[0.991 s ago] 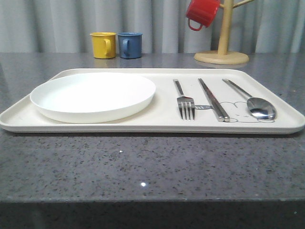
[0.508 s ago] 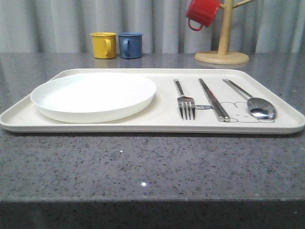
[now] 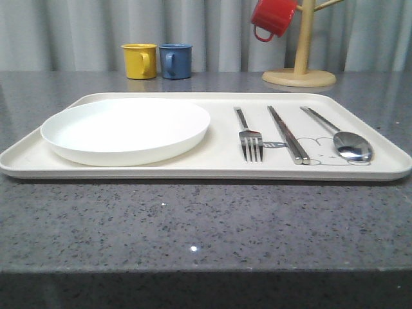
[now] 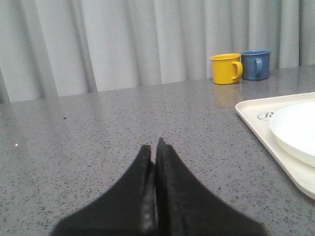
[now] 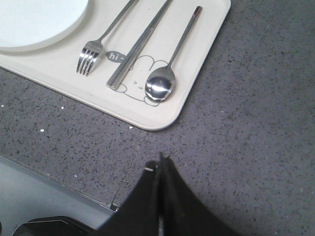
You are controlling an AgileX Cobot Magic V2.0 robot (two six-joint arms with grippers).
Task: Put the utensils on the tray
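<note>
The cream tray [image 3: 219,164] lies across the grey counter. On its right half the silver fork [image 3: 250,136], the pair of chopsticks [image 3: 288,134] and the spoon [image 3: 344,140] lie side by side, handles pointing away. The right wrist view looks down on the fork [image 5: 96,46], chopsticks [image 5: 138,46] and spoon [image 5: 167,73] near a tray corner [image 5: 157,123]. My right gripper [image 5: 160,160] is shut and empty over bare counter, short of that corner. My left gripper [image 4: 153,147] is shut and empty above the counter, apart from the tray's edge [image 4: 256,123].
A round white plate [image 3: 125,129] fills the tray's left half. Yellow mug [image 3: 140,60] and blue mug [image 3: 176,60] stand at the back. A wooden mug stand [image 3: 300,67] at back right carries a red mug [image 3: 272,17]. The counter's front edge [image 5: 64,182] runs close under the right gripper.
</note>
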